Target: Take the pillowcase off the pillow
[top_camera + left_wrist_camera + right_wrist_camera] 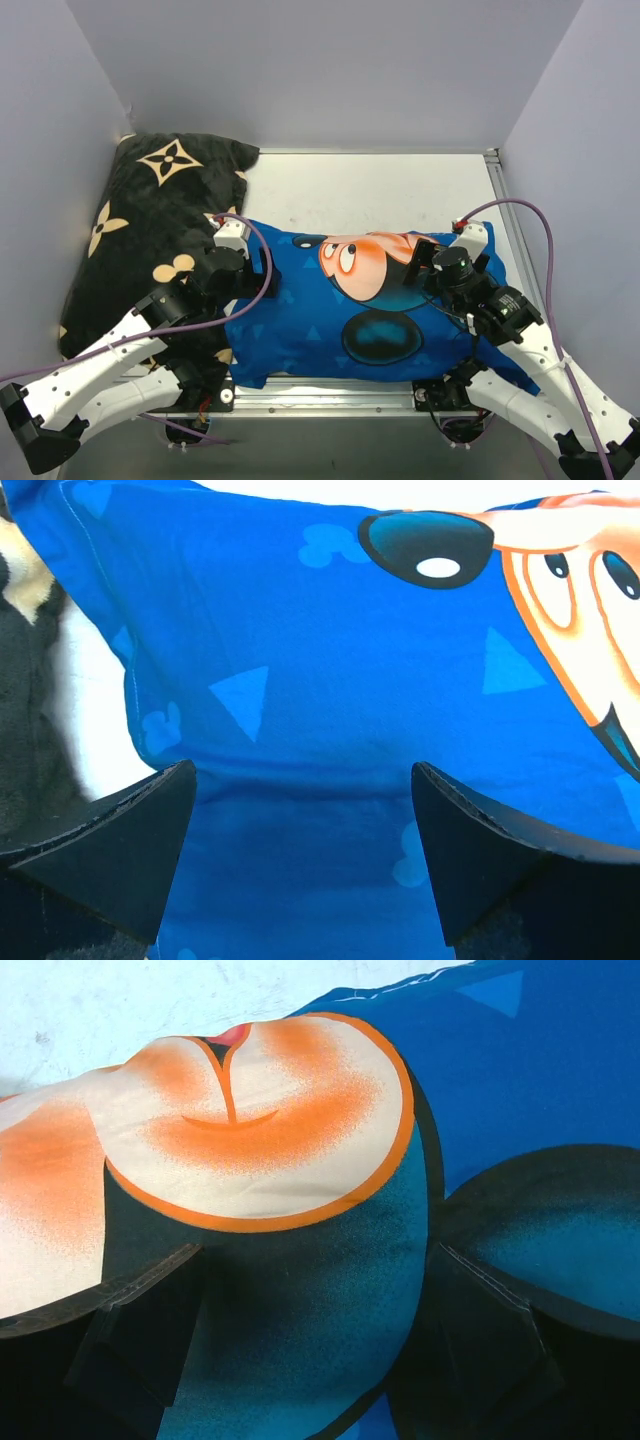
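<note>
The blue pillowcase point(300, 320) with the cartoon mouse print lies across the middle of the table, filled out by the pillow, which is hidden inside it. My left gripper point(252, 282) is open over the pillowcase's left end; in the left wrist view the blue fabric point(300, 680) fills the gap between its black fingers point(130, 840). My right gripper point(418, 268) is open over the mouse's face on the right part; in the right wrist view the printed fabric point(300, 1290) lies between its spread fingers point(140, 1330). Neither gripper holds any fabric.
A large black cushion point(150, 220) with beige flower motifs lies at the left, against the wall. Grey walls close in the back and both sides. The white table top point(380, 195) shows behind the pillowcase. The metal table edge point(330, 395) runs along the front.
</note>
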Tool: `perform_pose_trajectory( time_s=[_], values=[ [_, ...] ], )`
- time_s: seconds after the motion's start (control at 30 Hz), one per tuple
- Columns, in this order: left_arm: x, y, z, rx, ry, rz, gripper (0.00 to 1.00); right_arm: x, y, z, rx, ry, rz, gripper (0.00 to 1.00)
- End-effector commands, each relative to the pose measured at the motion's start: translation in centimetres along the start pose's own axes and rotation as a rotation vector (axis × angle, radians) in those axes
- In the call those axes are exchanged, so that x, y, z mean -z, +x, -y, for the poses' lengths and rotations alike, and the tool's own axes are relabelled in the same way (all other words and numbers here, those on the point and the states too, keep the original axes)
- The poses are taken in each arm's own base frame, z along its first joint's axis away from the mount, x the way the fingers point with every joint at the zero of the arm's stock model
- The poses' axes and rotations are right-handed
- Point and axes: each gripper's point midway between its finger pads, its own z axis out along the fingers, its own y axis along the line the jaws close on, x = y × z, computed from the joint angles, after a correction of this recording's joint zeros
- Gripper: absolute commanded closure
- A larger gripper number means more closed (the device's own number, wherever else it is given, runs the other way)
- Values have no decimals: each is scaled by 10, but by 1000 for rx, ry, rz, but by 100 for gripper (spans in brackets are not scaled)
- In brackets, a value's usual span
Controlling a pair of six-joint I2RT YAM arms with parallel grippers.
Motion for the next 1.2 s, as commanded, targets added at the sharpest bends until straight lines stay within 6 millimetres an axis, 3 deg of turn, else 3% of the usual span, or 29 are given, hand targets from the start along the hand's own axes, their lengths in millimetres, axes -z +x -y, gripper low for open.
perform_pose_trajectory(
  time_s=[0.0,0.73,0.87,1.03,1.17],
  values=[
    [2,-4,9,33,46,10,3,6,-8,5,5,16,15,0],
    [10,24,52,23,263,-182,3,22,2,-12,108,-119,-79,0],
    [13,35,47,37,262,-209,3,23,5,-15,128,-143,-89,0],
    [12,44,5,44,50,-209,3,21,12,-19,169,-157,-119,0],
    [8,58,5,56,62,-242,2,17,15,-23,192,-157,-133,0]
  ],
)
